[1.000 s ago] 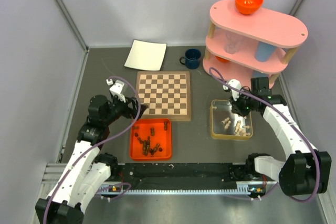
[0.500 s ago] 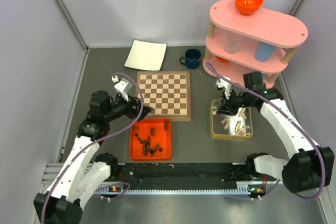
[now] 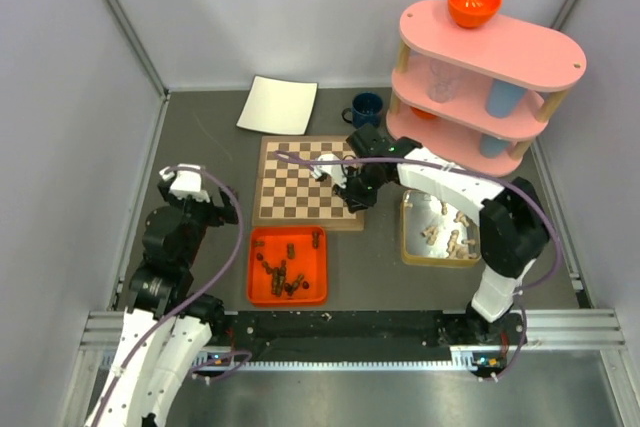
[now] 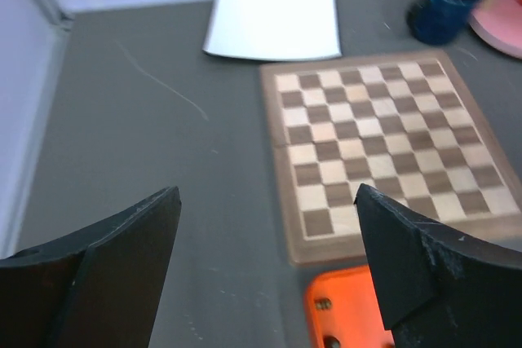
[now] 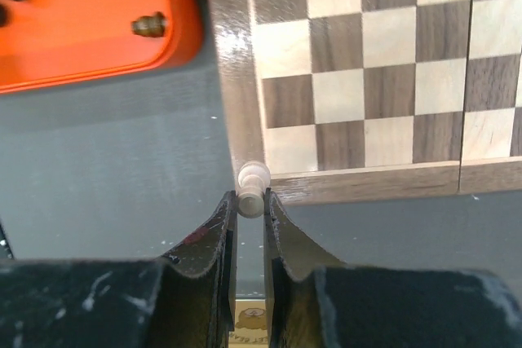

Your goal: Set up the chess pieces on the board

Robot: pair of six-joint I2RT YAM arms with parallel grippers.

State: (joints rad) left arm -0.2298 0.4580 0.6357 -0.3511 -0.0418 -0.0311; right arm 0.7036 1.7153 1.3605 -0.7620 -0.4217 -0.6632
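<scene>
Right claw (image 5: 249, 204) pinches a pale piece (image 5: 252, 178); left claw (image 4: 265, 201) gapes empty; orange tray (image 3: 314, 285) holds dark pieces (image 3: 282, 272)

1. A dark grey matte tabletop (image 3: 200, 147) is seen as the ground of the scene.
2. It is enclosed on three sides by plain pale grey-lilac wall panels (image 3: 300, 7).
3. The panels are joined by slanting grey metal corner struts (image 3: 124, 22).
4. A pink oval three-tier shelf with pale wooden posts (image 3: 530, 47) is set in the far right corner.
5. The near edge is bordered by a ribbed silver metal rail (image 3: 350, 359).
6. Even, soft light is cast throughout.
</scene>
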